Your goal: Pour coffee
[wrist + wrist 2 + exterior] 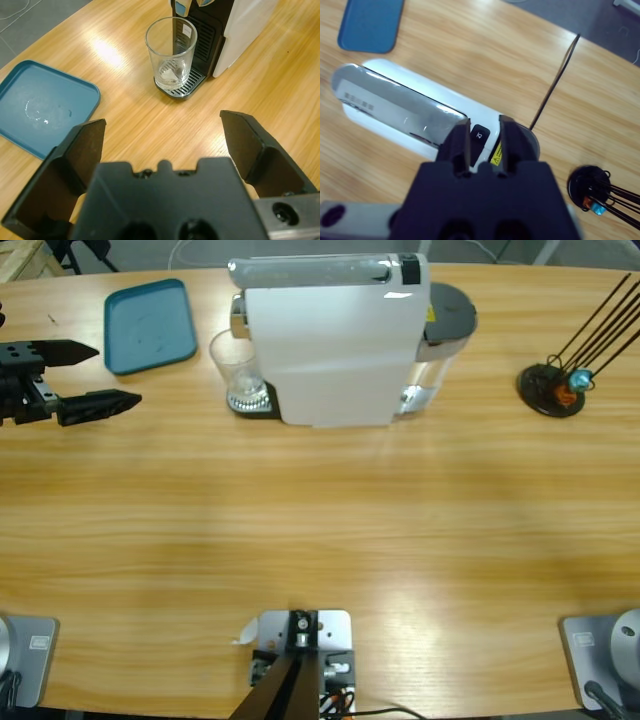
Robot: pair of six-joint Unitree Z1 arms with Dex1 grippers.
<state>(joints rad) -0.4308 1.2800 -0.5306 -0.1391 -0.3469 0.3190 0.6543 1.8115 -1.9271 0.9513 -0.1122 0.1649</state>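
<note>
A long wooden table (320,530) seen from above holds a white coffee machine (335,340) near its far edge. An empty clear glass (236,368) stands on the machine's black drip grille (180,86), under the spout.

The left gripper (100,375) enters from the table's side edge with its two black jaws spread wide apart and holding nothing. The glass lies straight ahead of this gripper, well apart from it, with bare wood between. In the left wrist view the glass (171,52) stands upright beyond the open jaws, roughly centred between them. A teal tray (150,324) lies flat on the table to one side of this gripper, nearer to it than the glass is; a few clear droplets or smears show on its surface.

The right gripper (484,142) does not appear in the overhead view. Its own camera looks steeply down on the top of the coffee machine (405,117), whose silver lid runs away to one side. The jaws are drawn close together with only a narrow gap, and a small black button (480,135) on the machine's top sits in that gap; whether the tips touch the machine is hard to judge from this angle. A black round stand (592,187) with thin dark rods rising from it sits on the table off to the other side of this gripper.
</note>
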